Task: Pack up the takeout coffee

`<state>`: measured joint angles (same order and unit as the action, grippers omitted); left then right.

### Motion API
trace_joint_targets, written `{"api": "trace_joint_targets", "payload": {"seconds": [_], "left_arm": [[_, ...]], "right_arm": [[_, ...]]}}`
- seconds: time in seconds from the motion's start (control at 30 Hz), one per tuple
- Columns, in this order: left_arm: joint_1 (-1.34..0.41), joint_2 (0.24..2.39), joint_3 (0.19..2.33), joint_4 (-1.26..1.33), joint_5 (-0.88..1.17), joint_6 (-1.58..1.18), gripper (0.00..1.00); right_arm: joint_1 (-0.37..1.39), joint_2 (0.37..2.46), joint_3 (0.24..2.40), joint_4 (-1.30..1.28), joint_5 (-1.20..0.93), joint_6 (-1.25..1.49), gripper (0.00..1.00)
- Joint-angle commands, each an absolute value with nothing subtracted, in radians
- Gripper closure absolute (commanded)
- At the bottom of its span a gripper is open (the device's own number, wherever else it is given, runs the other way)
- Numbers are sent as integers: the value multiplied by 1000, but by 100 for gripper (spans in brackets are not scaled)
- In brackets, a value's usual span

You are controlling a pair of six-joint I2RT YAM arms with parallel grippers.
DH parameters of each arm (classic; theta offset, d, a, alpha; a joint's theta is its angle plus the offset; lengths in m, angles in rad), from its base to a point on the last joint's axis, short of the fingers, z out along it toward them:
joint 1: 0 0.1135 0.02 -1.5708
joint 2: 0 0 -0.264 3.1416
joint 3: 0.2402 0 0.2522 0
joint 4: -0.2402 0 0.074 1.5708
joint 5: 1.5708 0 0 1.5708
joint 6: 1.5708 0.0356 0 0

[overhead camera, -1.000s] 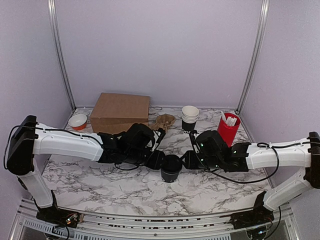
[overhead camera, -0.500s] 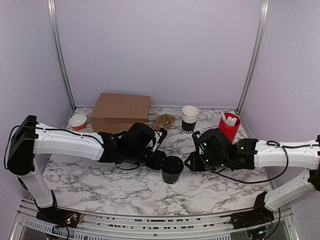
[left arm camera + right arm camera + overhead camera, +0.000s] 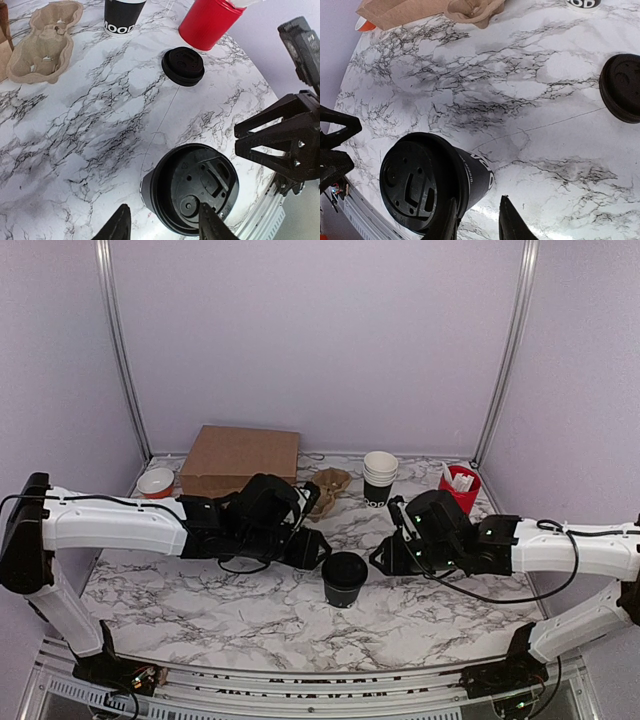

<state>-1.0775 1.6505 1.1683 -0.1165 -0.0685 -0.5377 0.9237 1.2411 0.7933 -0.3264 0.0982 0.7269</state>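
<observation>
Blk cup point(image 3: 343, 578), lid point(image 3: 192, 187) on, upright, ctr of table point(image 3: 200, 610)

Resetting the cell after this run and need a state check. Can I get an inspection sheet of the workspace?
Surface: marble-pattern table, no spills seen.
Job's things: black cup upright at centre, black lid seated on it.
Clutter: second lid flat near the red tub; cardboard box, small bowl, pulp cup carrier and stack of cups along the back.
Grippers: left gripper and right gripper flank the cup, both open, holding nothing.
Cables: black cables run along both arms, one loop hanging below the right arm.
Surroundings: lilac walls, metal posts; nothing else seen.
</observation>
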Motion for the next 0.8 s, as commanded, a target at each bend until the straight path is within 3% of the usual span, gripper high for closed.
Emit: {"api": "trace_joint_targets", "payload": {"seconds": [0.0, 0.77], "left_arm": [[-1065, 1600, 1109, -150, -70, -641, 56], [-1054, 1715, 1103, -72, 40, -704, 60]], "right_arm": [[914, 1223, 770, -264, 54, 719, 72], [894, 1254, 729, -197, -1, 724, 72]]}}
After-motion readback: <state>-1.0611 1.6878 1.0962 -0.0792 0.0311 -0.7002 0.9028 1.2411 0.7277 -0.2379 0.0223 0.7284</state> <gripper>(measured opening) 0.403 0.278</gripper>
